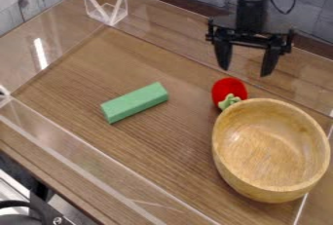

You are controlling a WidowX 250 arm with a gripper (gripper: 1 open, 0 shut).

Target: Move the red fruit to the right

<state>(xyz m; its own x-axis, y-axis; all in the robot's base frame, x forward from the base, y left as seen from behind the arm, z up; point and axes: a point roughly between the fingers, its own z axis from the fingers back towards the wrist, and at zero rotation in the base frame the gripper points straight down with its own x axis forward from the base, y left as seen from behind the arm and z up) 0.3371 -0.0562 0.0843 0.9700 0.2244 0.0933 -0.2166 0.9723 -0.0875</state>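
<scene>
The red fruit (228, 93), small and round with a light green leafy stem pointing toward the bowl, rests on the wooden table just behind the rim of the wooden bowl (271, 148). My black gripper (247, 67) hangs above and slightly behind the fruit, raised clear of it. Its two fingers are spread wide with nothing between them. No part of the gripper touches the fruit.
A flat green rectangular block (135, 102) lies left of centre. Clear acrylic walls (53, 49) fence the table on the left, front and back, with a clear stand (104, 7) at the back left corner.
</scene>
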